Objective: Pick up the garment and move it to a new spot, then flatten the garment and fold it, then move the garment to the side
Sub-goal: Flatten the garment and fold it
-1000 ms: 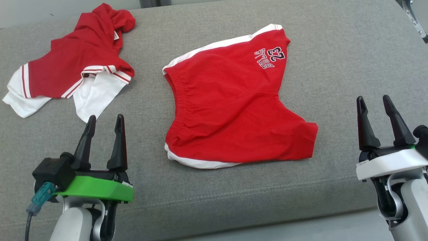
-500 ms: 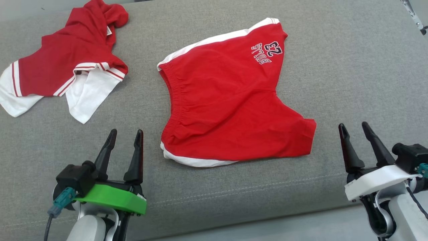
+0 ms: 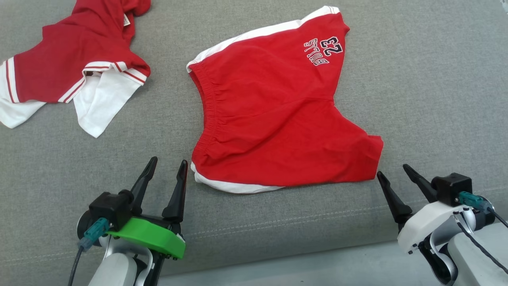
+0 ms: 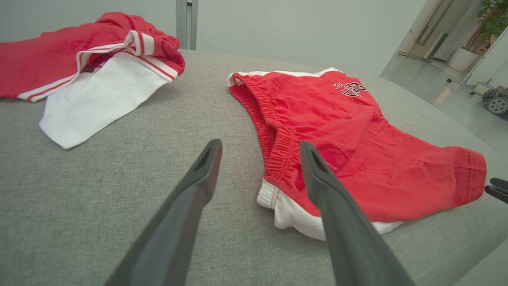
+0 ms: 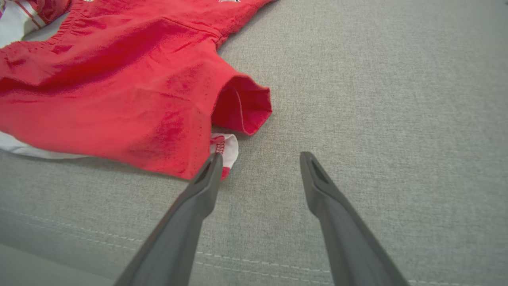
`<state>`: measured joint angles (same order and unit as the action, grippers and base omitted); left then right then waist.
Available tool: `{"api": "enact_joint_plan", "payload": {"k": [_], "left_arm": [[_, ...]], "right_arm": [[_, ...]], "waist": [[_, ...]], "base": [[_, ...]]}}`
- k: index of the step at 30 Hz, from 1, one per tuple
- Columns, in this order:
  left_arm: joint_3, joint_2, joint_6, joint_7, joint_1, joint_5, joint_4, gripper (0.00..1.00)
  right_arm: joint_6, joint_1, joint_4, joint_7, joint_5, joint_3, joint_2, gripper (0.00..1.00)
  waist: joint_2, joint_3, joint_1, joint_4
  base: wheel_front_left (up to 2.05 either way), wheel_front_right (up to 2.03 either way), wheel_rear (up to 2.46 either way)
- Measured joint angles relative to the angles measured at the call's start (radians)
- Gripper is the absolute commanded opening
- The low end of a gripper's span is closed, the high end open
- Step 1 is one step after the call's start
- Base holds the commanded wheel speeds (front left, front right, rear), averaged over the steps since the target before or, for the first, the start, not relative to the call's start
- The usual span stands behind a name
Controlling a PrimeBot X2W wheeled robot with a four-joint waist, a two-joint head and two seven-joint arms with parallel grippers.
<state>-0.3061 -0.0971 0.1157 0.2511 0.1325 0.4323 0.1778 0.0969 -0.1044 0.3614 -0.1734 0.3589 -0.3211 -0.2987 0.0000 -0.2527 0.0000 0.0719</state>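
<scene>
1. Two garments lie on a grey cushion (image 3: 416,79): the red shorts (image 3: 278,115) at the middle and a crumpled red-and-white shirt (image 3: 71,67) well apart, at the far left.
2. Spread flat, the shorts run waist to hem across the robot's front. The elastic waistband is on the robot's left and both leg openings point right.
3. The far leg, printed "BULLS 23", angles away to the right, and the print reads sideways from the head camera. The near leg reaches right, towards the cushion's front seam.
4. White side stripes edge the far and near sides of the shorts.
5. The left gripper (image 3: 168,161) hangs with its fingers spread wide and empty, just beside the near waistband corner.
6. The right gripper (image 3: 393,170) is likewise wide apart and holds nothing. One fingertip sits at the near leg's hem corner; whether it touches the cloth cannot be told.
</scene>
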Motion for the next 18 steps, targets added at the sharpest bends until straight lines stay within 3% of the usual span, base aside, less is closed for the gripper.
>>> {"api": "enact_joint_plan", "payload": {"k": [18], "left_arm": [[-0.129, -0.012, 0.008, -0.066, 0.11, 0.048, 0.069, 1.0]], "right_arm": [[0.022, -0.116, 0.096, 0.021, -0.038, -0.143, 0.019, 1.0]], "waist": [[0.0, -0.05, 0.0, -0.005]], "base": [[0.0, 0.0, 0.0]]}}
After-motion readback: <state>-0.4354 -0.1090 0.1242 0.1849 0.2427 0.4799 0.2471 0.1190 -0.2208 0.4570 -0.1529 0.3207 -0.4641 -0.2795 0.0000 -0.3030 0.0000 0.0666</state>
